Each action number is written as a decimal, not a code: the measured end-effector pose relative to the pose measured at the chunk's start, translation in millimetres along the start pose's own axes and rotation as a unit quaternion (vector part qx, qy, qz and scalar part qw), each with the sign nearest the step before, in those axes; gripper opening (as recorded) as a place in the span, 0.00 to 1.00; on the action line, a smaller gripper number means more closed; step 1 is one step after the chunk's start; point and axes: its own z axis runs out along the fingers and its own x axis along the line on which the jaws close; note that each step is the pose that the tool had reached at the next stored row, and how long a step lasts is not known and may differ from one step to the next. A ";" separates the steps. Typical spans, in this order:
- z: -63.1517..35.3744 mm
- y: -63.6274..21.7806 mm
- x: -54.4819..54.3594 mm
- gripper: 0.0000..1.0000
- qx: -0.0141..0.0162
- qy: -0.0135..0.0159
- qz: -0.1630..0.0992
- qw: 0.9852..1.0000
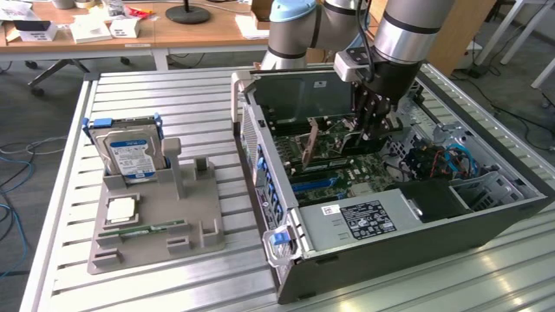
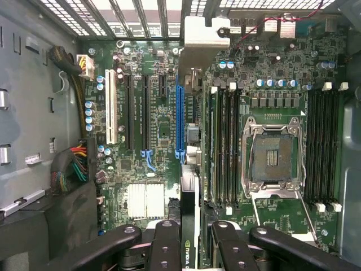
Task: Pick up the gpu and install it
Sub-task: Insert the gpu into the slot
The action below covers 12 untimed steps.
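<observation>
While it hangs inside the open computer case [image 1: 416,253], the tool [image 2: 192,240] is clamped on the gpu [image 2: 190,195], its fingers [image 2: 166,243] pressed on either flat face of the card (a green-and-white logo shows between them). The card is held on edge, so that its bottom connector faces the motherboard [image 2: 158,130] and its silver bracket [image 2: 203,39] points toward the slotted rear wall of the case, which is how it has to sit to go in. It runs close alongside the long blue slot [image 2: 180,113], nearly in line with it. Whether its edge already touches the slot cannot be told from the wrist view.

In the exterior view the tool [image 1: 373,127] stands upright in the middle of the case, above the board. Near the card on one side lies a row of memory sticks [image 2: 220,147], and past them is the bare processor socket [image 2: 273,155]. On the other side are black slots and a white slot [image 2: 111,107], all vacant. A bundle of coloured cables [image 2: 70,166] lies at the board's edge, well apart from the card, and the power supply [image 1: 360,218] fills the near end of the case. Nothing visible lies across the blue slot. Outside the case, on the slatted tabletop [image 1: 156,97], a hard drive [image 1: 130,153] stands in a grey holder [image 1: 156,227].
</observation>
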 end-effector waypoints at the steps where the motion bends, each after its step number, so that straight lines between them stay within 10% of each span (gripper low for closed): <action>1: 0.0 0.0 0.0 0.26 0.000 0.000 0.000 1.000; 12: 0.1 10.0 0.2 0.26 0.000 0.000 0.000 1.000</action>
